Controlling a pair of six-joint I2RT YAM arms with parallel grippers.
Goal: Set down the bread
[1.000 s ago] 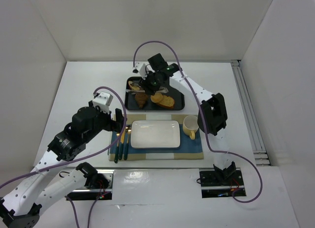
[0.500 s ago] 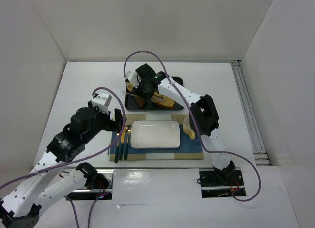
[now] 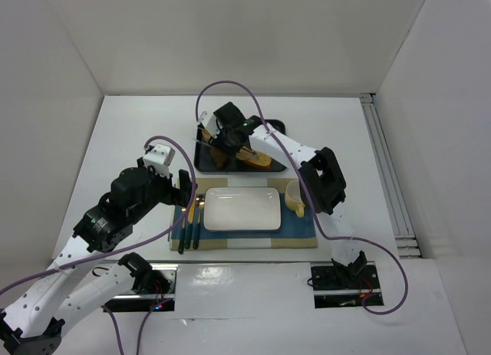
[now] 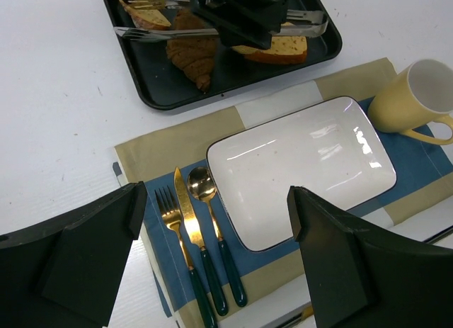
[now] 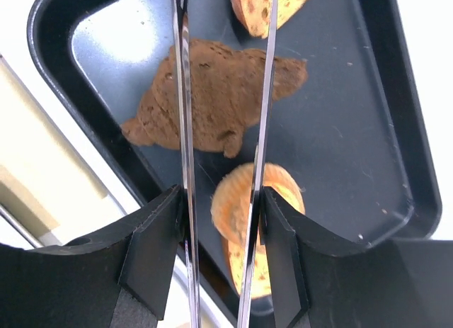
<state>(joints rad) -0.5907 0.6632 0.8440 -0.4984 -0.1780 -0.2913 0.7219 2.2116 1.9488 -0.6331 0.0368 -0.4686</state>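
bread (image 4: 147, 13): a small oval slice with a golden-brown crust, lying flat in the far left corner of the black tray (image 4: 241, 76). right fingers (image 5: 159, 229) are clenched on a pair of metal tongs (image 5: 182, 129), one pad pressed against each blade, and the right gripper (image 5: 221, 222) hangs over the tray. the blades stand apart and reach over a dark brown pastry (image 4: 192, 55) towards the bread. in the left wrist view the slice sits between the two tong tips; in the right wrist view one blade crosses it. whether the tips touch it cannot be told.

also in the tray: a round golden roll (image 5: 230, 207) just beside the pastry, and a wider slice (image 4: 276, 48) at the near right.

left gripper (image 4: 216, 197): released, its fingers spread wide with nothing between them, poised above the far left part of a blue and tan mat (image 4: 170, 151).

on the mat: a white rectangular plate (image 4: 304, 165) in the middle; a fork (image 4: 173, 225), knife (image 4: 190, 222) and spoon (image 4: 205, 193) side by side to its left; a pale yellow cup (image 4: 410, 94) to its right, upright. mat and tray rest on the white bench (image 4: 56, 94), the tray just beyond the mat.
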